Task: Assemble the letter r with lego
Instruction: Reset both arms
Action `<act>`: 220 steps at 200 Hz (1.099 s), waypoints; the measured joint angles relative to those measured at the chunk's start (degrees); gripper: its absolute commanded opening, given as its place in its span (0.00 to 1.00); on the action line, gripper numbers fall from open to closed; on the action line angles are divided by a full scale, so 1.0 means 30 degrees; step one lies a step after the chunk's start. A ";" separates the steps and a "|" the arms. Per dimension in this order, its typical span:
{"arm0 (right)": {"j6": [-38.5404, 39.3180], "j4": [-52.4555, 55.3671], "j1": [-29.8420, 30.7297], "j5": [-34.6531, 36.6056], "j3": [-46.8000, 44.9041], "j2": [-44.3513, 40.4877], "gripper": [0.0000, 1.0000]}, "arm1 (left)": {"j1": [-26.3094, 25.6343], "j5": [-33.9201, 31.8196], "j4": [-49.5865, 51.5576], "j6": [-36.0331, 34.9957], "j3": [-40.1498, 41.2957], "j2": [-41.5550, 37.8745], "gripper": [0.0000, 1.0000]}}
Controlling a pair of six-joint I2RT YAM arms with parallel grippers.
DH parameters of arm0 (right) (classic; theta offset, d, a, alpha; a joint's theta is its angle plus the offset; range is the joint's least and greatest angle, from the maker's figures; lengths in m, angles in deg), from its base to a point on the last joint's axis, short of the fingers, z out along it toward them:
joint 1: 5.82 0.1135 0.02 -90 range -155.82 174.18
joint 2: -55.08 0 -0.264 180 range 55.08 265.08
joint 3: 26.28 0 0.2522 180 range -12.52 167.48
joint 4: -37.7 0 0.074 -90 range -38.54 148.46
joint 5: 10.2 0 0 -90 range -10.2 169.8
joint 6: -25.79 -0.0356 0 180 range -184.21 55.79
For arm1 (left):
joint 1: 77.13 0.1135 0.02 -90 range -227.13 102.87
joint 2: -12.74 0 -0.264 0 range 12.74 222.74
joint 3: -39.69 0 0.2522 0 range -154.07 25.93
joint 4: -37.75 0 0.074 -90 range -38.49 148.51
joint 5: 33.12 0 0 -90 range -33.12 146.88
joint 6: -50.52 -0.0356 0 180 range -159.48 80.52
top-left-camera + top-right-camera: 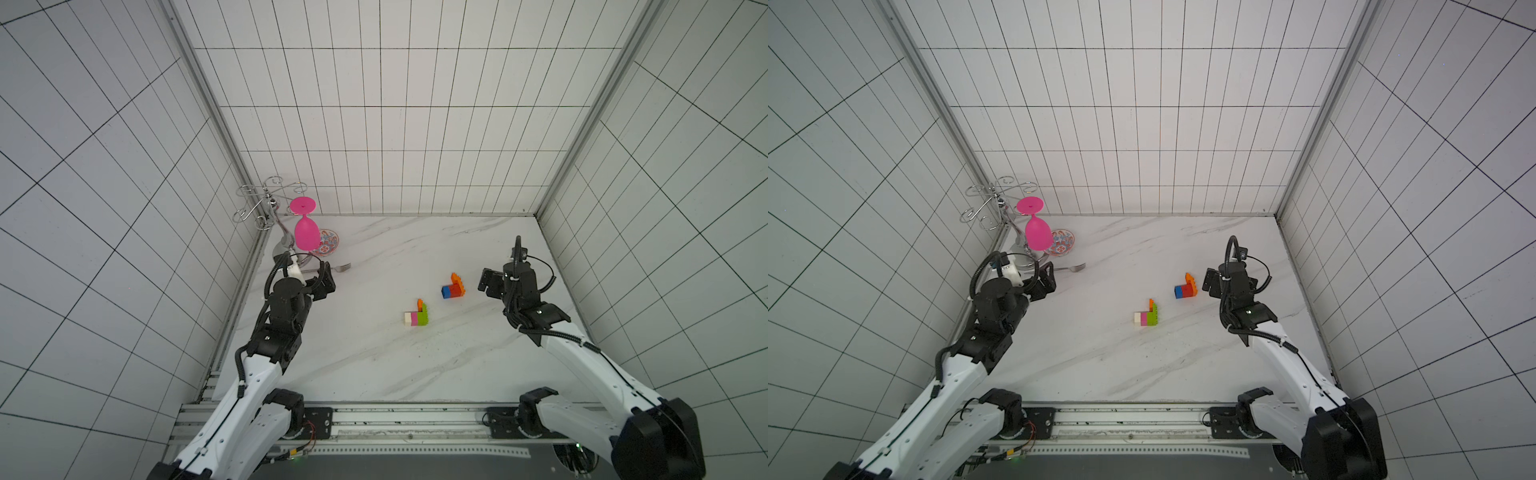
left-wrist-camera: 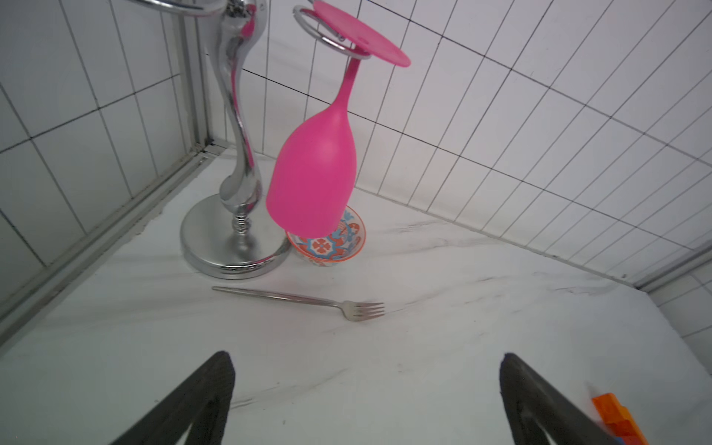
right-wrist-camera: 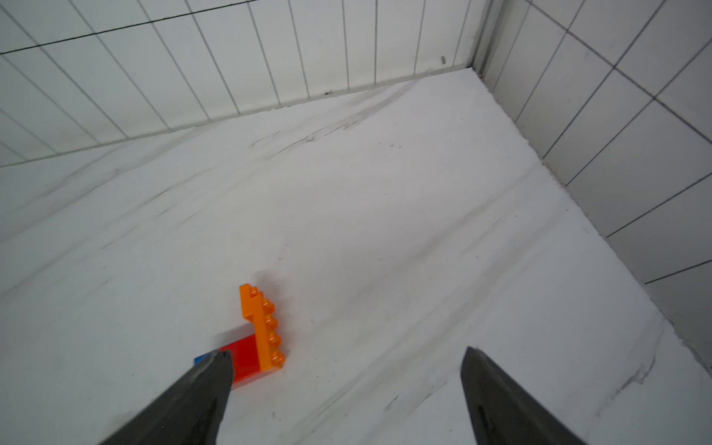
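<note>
The marble tabletop point(image 1: 374, 365) fills the lower middle of both top views. The left gripper point(image 1: 326, 284) is at the left of the frame. In its wrist view its fingers point(image 2: 200, 393) are spread wide with nothing between them, and they are pointed towards a chrome stemware rack point(image 2: 231, 239). The right gripper point(image 1: 487, 286) is at the right of the frame, likewise spread and empty. A pink goblet point(image 1: 306, 232) is hung upside down from the rack, above a patterned bowl point(image 1: 330, 245).

The lego is laid flat in two clusters near the centre. A blue, red and orange cluster point(image 1: 454, 286) lies just beside the right gripper. A cream, pink, lime and orange cluster point(image 1: 417, 316) lies lower and further left, well apart from the left gripper. Each is hooked like an r, though whether the bricks are fully seated cannot be told.

No brick is held, and both arms are moving fast. If the clusters are to be joined, one must be pinched across its flat sides and its studs lined up with the other.
</note>
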 measured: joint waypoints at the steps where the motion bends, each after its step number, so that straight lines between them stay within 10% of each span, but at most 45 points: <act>1: 0.0095 -0.0226 -0.0080 0.0109 -0.0189 0.0036 0.99 | 0.0051 -0.0051 -0.0058 -0.0051 0.0036 0.0051 0.99; 99: 0.4255 -0.8378 -0.3555 -0.1647 -0.2448 0.4969 0.99 | 0.2943 -0.3395 -0.7592 -0.2426 0.2390 0.8655 0.99; 220: 0.4969 -1.3143 -0.5202 -0.5209 -0.2543 0.8240 0.99 | 0.4532 0.0488 -1.6844 -0.3388 0.3439 1.3908 0.98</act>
